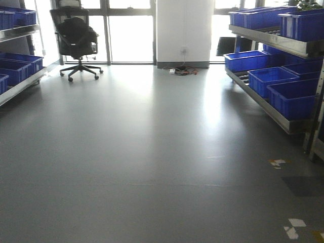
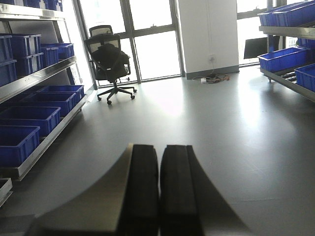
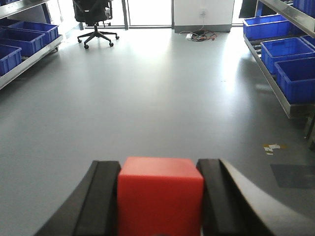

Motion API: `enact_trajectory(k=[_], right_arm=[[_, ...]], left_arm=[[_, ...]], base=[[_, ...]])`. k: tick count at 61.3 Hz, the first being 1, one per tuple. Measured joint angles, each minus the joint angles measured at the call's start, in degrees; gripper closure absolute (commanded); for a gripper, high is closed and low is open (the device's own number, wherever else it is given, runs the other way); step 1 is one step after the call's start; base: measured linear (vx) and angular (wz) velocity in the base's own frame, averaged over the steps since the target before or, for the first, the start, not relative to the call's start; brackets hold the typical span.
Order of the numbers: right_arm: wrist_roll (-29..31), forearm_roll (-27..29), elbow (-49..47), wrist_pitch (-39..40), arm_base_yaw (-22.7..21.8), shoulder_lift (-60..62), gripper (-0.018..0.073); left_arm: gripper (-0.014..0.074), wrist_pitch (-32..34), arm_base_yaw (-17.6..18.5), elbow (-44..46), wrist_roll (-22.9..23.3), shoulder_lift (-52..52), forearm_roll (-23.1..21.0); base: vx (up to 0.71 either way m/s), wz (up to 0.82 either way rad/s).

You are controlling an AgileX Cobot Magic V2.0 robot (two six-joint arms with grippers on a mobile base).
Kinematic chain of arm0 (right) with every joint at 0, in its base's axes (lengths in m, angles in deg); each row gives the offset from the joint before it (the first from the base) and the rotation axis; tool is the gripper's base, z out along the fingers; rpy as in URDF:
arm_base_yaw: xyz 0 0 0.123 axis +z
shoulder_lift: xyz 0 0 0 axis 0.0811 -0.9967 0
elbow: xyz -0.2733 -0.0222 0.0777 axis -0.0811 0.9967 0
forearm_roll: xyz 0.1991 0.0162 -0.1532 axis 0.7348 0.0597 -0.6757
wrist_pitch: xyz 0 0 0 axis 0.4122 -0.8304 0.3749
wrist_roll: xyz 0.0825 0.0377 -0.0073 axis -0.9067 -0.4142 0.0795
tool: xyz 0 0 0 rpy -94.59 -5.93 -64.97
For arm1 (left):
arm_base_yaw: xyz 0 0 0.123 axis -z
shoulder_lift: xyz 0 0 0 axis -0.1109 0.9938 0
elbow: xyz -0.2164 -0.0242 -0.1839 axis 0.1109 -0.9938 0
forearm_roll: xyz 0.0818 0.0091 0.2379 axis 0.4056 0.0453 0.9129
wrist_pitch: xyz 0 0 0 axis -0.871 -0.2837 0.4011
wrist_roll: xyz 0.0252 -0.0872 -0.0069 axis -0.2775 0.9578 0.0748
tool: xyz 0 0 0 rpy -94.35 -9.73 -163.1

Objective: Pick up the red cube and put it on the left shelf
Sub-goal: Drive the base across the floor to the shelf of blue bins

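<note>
The red cube (image 3: 160,196) fills the gap between the black pads of my right gripper (image 3: 158,163), which is shut on it and held above the grey floor. In the left wrist view my left gripper (image 2: 159,147) is shut, its two pads pressed together with nothing between them. The left shelf (image 1: 20,86) is a steel rack along the left wall carrying blue crates (image 1: 17,66). Its steel rails also show in the left wrist view (image 2: 47,142) and the right wrist view (image 3: 27,68). Neither gripper shows in the front view.
A second steel rack (image 1: 263,105) with blue crates (image 1: 293,98) lines the right wall. A black office chair (image 1: 76,40) stands by the far windows, and cables (image 1: 182,70) lie at the foot of a white pillar. Tape marks (image 1: 293,228) dot the floor at right.
</note>
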Motion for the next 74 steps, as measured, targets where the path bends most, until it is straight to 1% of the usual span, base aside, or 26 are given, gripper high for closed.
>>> enact_trajectory(k=[31, 74], right_arm=[[0.0, 0.0, 0.0, 0.0, 0.0, 0.0, 0.0503], [0.0, 0.0, 0.0, 0.0, 0.0, 0.0, 0.0503]], left_arm=[[0.0491, 0.0, 0.0, 0.0, 0.0, 0.0, 0.0], [0.0491, 0.0, 0.0, 0.0, 0.0, 0.0, 0.0]], base=[[0.61, 0.21], [0.57, 0.40]])
